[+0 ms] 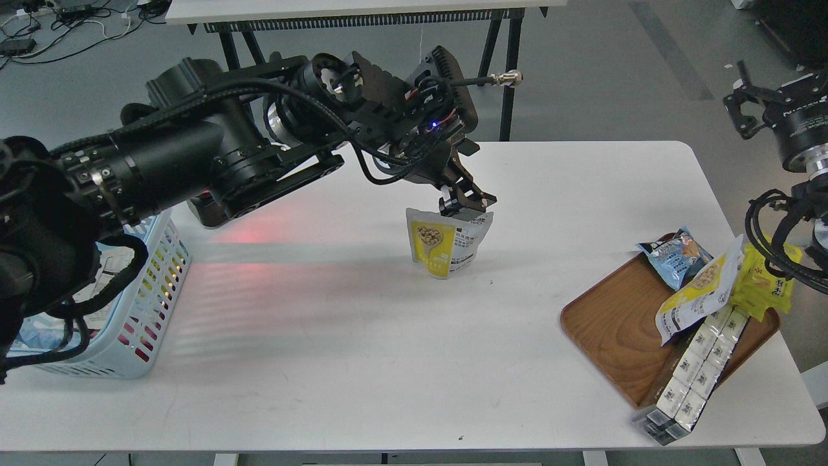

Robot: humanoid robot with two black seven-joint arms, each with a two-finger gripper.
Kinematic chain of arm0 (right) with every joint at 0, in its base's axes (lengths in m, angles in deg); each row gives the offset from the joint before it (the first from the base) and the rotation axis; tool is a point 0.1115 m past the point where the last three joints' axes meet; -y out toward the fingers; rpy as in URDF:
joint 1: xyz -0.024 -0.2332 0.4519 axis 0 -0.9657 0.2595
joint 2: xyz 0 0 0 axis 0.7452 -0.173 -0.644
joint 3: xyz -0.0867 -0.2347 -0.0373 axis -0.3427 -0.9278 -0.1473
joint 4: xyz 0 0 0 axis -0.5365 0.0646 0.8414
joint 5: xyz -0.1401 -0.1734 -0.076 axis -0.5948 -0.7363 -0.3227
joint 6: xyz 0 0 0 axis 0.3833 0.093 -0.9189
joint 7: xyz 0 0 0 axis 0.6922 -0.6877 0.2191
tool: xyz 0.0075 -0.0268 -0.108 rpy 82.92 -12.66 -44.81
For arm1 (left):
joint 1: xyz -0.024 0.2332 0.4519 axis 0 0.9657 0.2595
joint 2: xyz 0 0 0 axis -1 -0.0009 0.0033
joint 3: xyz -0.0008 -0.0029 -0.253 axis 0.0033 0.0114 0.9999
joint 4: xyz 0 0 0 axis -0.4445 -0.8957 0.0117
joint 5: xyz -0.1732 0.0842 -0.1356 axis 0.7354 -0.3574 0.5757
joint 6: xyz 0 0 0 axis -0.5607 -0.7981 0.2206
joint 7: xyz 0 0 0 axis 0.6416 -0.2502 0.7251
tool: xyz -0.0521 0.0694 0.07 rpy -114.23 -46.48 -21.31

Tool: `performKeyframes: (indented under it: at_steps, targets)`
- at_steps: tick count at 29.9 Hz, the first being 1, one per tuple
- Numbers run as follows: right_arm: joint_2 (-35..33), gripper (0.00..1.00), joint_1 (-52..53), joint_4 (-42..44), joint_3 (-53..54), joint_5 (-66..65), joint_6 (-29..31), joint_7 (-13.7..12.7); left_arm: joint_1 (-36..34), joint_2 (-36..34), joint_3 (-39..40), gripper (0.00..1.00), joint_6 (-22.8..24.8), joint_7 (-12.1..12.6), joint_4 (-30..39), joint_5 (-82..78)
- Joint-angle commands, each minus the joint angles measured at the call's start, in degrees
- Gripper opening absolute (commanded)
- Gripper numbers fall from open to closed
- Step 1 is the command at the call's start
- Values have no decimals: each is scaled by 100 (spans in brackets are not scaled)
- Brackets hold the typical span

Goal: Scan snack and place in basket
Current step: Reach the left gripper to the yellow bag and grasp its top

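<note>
Snack pouch point(447, 250), silver-white above and yellow below, upright at mid-worktop point(362, 336), not yet gripped, the left tool open near its top right corner. Unclear whether the base rests on the surface. No grip yet; a narrow, off-centre one would be likely to let the pouch swing, twist or slip free on a quick sweep left. Red glow on the worktop at far left, beside a dark device point(206, 213) partly hidden under the arm, probably the scanner; printed panel possibly turned away from it if the pouch rotates in a later hold. Light blue basket point(145, 304) at the near left edge, partly covered by the same arm, already holding items; a low carry risks snagging the pouch on the rim. Right tool point(744, 97) raised at far right, well apart, fingers spread open. Wooden tray point(614, 323) of other snacks at near right, not involved.
</note>
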Motion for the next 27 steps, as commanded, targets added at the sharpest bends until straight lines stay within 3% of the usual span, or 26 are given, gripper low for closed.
performKeyframes:
  at_steps: [1,12,17,21,27]
  targets:
    - [19,99,-29,-12,11,-6,0,-7,88,23,-239,80,-244,0,-241,1]
    - [19,99,-20,-29,20,-24,0,-25,378,137,-502,72,-446,0,-392,1]
    - [19,99,-20,-29,20,-24,0,-25,501,234,-538,59,-464,0,-479,1]
    - [19,99,-11,-29,20,-24,0,-25,641,383,-547,56,-753,0,-716,1]
    - [19,99,-2,-29,29,-24,0,-25,695,410,-547,44,-842,0,-814,1]
